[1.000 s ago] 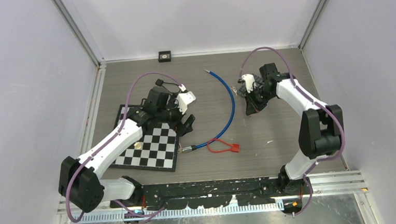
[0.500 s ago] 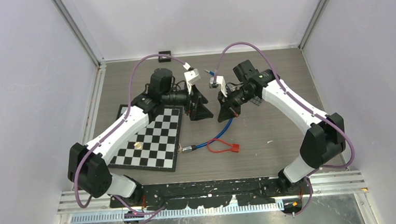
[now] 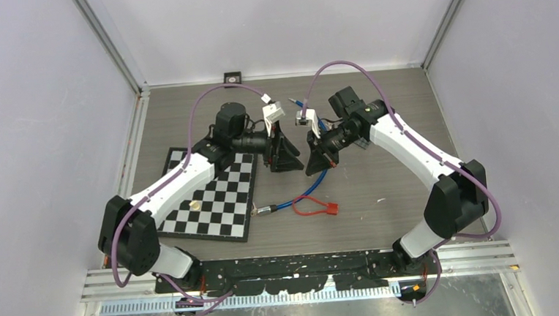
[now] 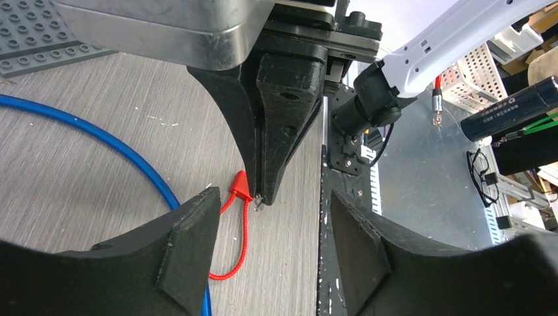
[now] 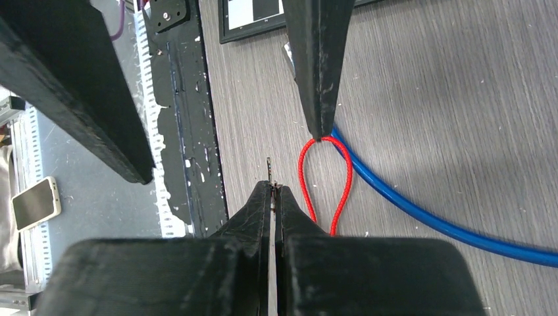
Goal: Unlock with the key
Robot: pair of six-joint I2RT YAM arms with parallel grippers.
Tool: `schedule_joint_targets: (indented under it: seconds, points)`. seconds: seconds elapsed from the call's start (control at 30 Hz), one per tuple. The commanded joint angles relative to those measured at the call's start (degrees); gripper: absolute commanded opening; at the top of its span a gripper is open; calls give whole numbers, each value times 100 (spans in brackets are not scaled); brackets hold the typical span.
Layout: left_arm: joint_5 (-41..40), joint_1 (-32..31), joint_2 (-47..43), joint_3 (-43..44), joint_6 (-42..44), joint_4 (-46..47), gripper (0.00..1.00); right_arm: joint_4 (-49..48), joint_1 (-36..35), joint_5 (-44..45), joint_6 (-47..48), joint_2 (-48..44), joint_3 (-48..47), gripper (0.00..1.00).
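— What did the top camera give me that the wrist cameras didn't?

— The layout. Your two arms met tip to tip over the middle of the bench (image 3: 441, 97). The blue cable lock (image 3: 294, 199) lay beneath them. Its metal end sat just beside the near right corner of the checkerboard (image 3: 213, 199), and the cable curved away under the arms towards the far side. A red cord (image 3: 331, 209) with a red tab lay next to it. From up there you could not make out a key at all.

— And the wrists?

— Your right wrist camera showed the right fingers (image 5: 253, 210) pressed together, with the key (image 5: 269, 168) pinched at their tips. Only a thin, dark metal edge poked out, too small to show any teeth. It sat over the bench beside the red loop, well apart from the lock's metal end.

— The left?

— Your left wrist camera showed the left fingers (image 4: 187, 243) spread well apart with nothing between them. The right fingers' tips pointed down in the gap beyond, with the tiny metal tip just showing near the red tab. That view also caught a grey studded plate (image 4: 33, 33) on the bench behind them.
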State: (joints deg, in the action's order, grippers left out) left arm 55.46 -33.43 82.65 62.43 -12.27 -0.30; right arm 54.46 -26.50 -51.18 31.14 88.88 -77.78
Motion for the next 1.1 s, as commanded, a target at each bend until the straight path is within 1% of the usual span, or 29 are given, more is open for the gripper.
schedule_joint_targets:
  seconds: [0.0, 0.1, 0.2, 0.37, 0.5, 0.67, 0.97, 1.0, 1.07]
  points:
    - [114, -39, 75, -48, 62, 307, 62, -17, -24, -302, 67, -244, -30, 0]
    - [27, -43, 137, -47, 145, 275, 61, 28, -30, -363, 96, -269, -37, 0]
    - [67, -53, 254, -38, 106, 276, 58, 43, -31, -350, 120, -305, -15, 1]
    - [170, -112, 417, -35, -21, 284, 45, 43, -26, -294, 130, -333, -4, 1]
    - [206, -125, 469, -55, -111, 322, 41, 35, -31, -253, 138, -345, 15, 1]
    - [270, -148, 488, -45, -200, 355, 32, 33, -30, -213, 138, -341, 22, 0]
    - [364, -162, 495, -72, -209, 359, 13, -36, -25, -131, 73, -328, 32, 0]
    - [375, -169, 507, -74, -218, 368, 9, -51, -29, -115, 67, -332, 34, 0]
    - [398, -181, 530, -81, -229, 364, 3, -89, -21, -79, 24, -360, 58, 0]
